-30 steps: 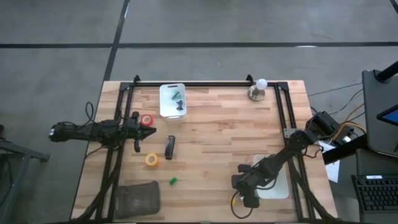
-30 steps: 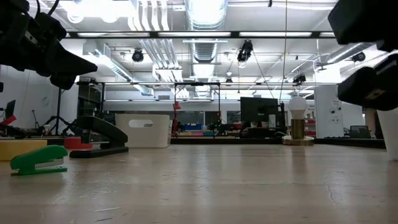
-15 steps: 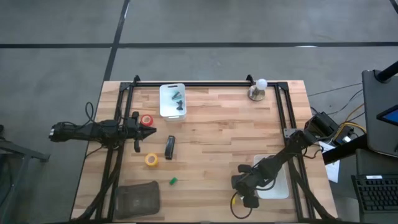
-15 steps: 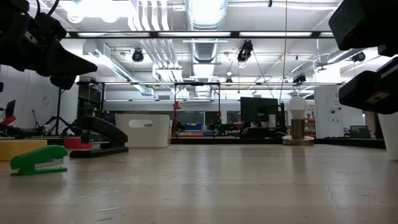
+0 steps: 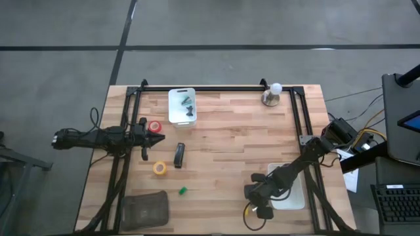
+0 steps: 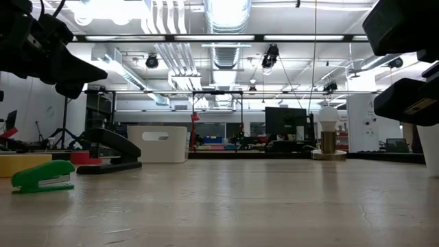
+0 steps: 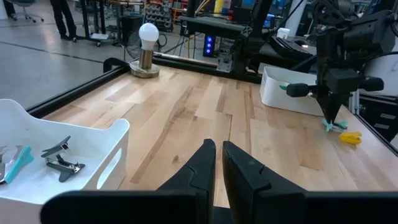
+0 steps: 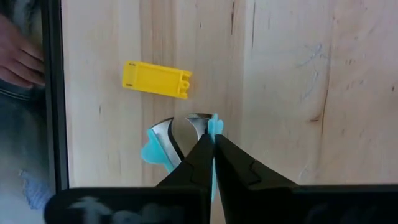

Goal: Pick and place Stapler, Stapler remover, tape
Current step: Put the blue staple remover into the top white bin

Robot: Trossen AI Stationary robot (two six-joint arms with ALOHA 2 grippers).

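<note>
The black stapler (image 5: pixel 178 155) lies flat near the table's middle-left, with the yellow tape roll (image 5: pixel 160 168) just nearer and a red roll (image 5: pixel 155 126) farther. My left gripper (image 5: pixel 154 136) hovers shut beside the red roll, touching nothing. A second red roll and the green roll are not visible. At the near right, my right gripper (image 8: pixel 213 138) points down, shut on a light-blue staple remover (image 8: pixel 163 148), next to a small yellow block (image 8: pixel 157 79). In the left wrist view, this gripper (image 7: pixel 329 117) stands upright with the blue remover (image 7: pixel 333 126) at its tip. My right gripper pinches the staple remover by one blue wing (image 8: pixel 214 122) between its two fingers, coming from above and pointing down. The remover's metal claws (image 8: pixel 181 129) and other wing stick out to one side. Whether it rests on the wood or is lifted, I cannot tell.
A white bin (image 5: pixel 172 113) at the far side holds small clips and removers. A bulb lamp (image 5: pixel 271 94) stands at the far right, a white tray (image 5: pixel 295 195) lies by the right arm, a small green stapler (image 5: pixel 183 191) and a dark pouch (image 5: pixel 144 210) near-left. Black rails (image 5: pixel 216 88) frame the table.
</note>
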